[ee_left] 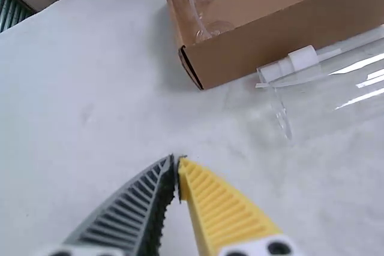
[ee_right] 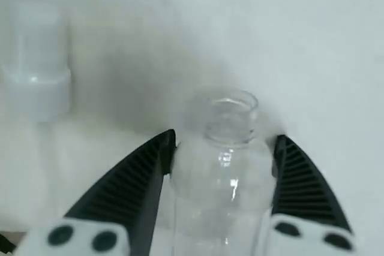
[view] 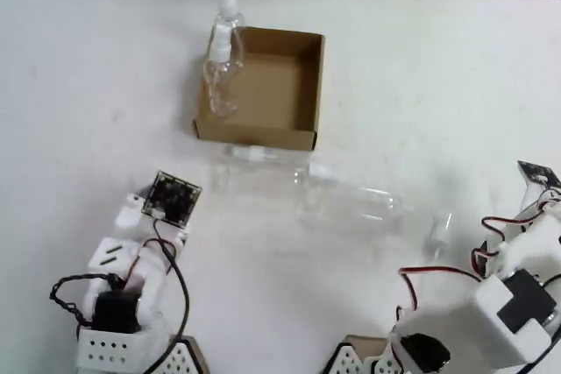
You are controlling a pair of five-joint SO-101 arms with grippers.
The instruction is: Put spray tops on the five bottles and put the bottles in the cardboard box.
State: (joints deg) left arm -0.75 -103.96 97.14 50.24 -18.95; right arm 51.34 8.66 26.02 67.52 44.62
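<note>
- Right arm's fingers [ee_right: 138,190] grip a clear uncapped bottle [ee_right: 225,172] by its shoulders, with the open neck pointing away from them.
- Loose spray top [ee_right: 36,76] sits on the white worktop [view: 88,85] near that bottle.
- Left arm's fingers [ee_left: 222,214] are closed, tips touching, over bare worktop.
- Cardboard box [view: 254,135] holds two topped bottles [view: 221,59] leaning at one side.
- More clear bottles [view: 351,203] lie just in front of the box.

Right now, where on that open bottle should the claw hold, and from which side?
Grip the open bottle by its wide body below the shoulder, from the base end, a finger on each flank, as the right claw sits. That round body likely offers two opposed sides and leaves the neck free for the spray top.
</note>
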